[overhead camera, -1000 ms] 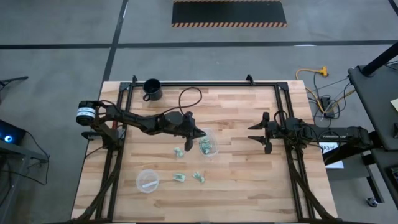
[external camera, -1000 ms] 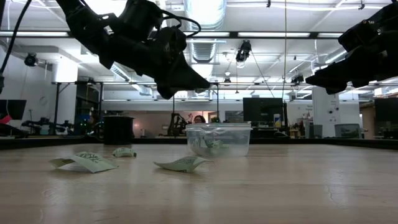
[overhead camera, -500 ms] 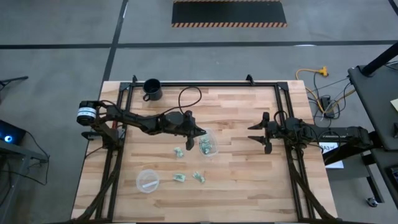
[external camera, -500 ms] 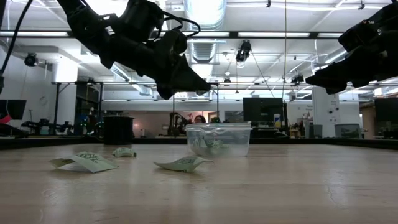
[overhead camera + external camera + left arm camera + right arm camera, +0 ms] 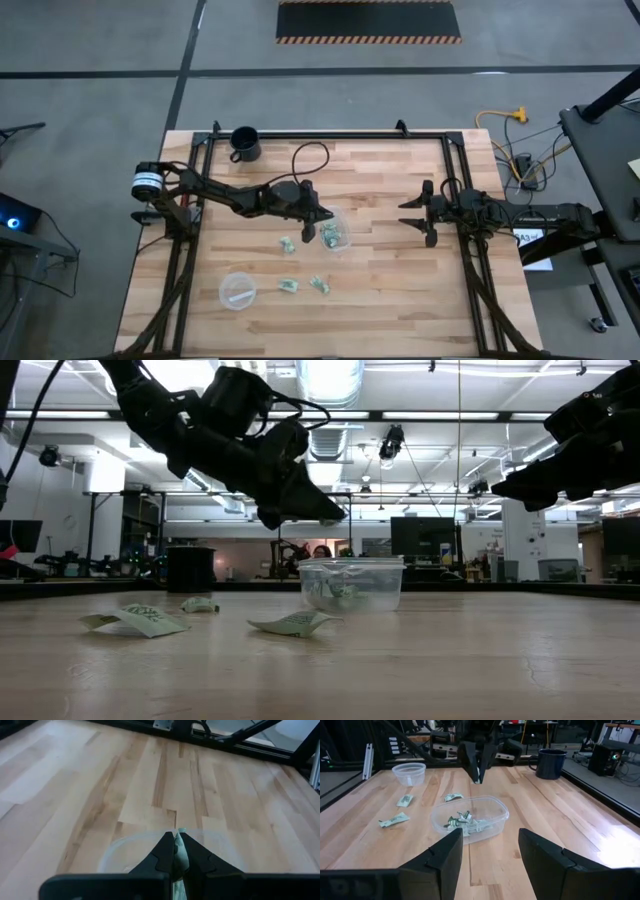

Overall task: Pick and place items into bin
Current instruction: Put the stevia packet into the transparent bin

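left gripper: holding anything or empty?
Holding. The left gripper is shut on a pale-green item above the clear cup.

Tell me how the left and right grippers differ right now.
The left gripper is shut on an item above the bin's rim; the right gripper is open and empty. The left reaches to mid-table; the right waits apart near the right side. Both hang above the table.

The table (image 5: pixel 390 260) is pale planked wood with a satin sheen, the bin (image 5: pixel 470 817) just below the left gripper (image 5: pixel 479 772) is clear glossy plastic, and the items (image 5: pixel 394 821) beside it look like crinkled paper wrappers.
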You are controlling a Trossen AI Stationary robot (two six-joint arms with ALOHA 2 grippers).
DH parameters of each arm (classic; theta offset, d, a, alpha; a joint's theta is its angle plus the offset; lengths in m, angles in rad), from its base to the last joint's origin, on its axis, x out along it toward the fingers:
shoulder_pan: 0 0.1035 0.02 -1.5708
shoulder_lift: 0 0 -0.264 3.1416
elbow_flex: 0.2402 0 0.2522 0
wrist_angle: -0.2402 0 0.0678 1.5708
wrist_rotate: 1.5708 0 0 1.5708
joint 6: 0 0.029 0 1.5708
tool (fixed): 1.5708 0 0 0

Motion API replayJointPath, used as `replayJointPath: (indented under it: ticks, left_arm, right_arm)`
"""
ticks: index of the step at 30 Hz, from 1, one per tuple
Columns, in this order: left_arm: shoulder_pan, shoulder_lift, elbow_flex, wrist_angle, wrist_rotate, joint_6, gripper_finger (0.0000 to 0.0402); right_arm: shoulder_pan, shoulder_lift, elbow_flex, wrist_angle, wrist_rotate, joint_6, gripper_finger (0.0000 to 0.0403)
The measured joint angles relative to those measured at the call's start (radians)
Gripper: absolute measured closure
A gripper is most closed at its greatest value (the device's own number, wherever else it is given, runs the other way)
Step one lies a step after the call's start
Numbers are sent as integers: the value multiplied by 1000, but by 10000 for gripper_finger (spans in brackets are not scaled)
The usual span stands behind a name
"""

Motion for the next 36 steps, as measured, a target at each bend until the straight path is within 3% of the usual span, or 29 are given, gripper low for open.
replayJointPath:
  ticks: [6,27,36]
  left_arm:
    - [0,-3,2,1,3,-8,398]
    - [-1,-4,1,1,-1,-7,328]
    - [-2,-5,3,1,101,-7,281]
  right_arm:
    - [0,0,0,0,0,0,220]
    - [0,0,0,0,0,1,220]
    - [0,0,0,0,0,8,220]
